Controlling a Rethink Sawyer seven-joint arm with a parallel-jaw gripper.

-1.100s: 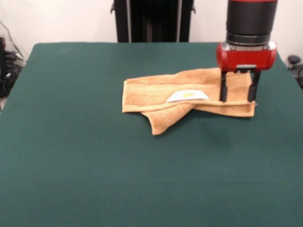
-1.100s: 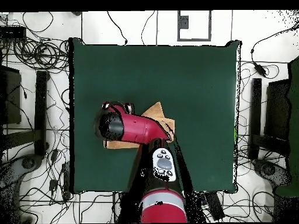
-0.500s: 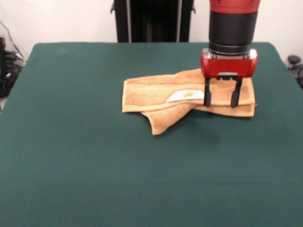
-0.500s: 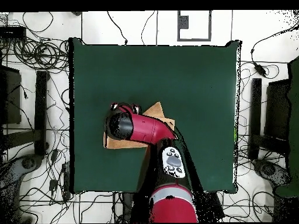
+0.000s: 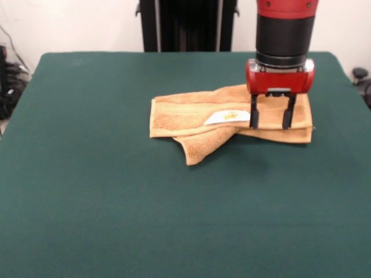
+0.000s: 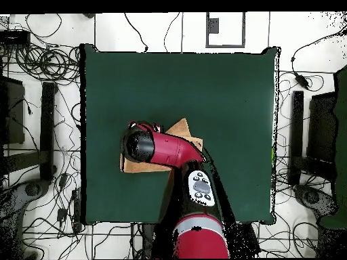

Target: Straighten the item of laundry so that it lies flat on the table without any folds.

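Note:
The orange-tan towel lies folded into a long band on the dark green table, right of centre toward the far side. One corner sticks out toward the camera, and a white label shows on top. My gripper is open and empty, its two black fingers pointing down over the towel's right end, tips a few centimetres above the cloth. In the overhead view the arm covers most of the towel, and the gripper itself is mostly hidden under the arm.
The robot's black pedestal stands behind the table's far edge. Cables and equipment lie on the floor around the table.
The gripper has barely moved. The towel has not moved.

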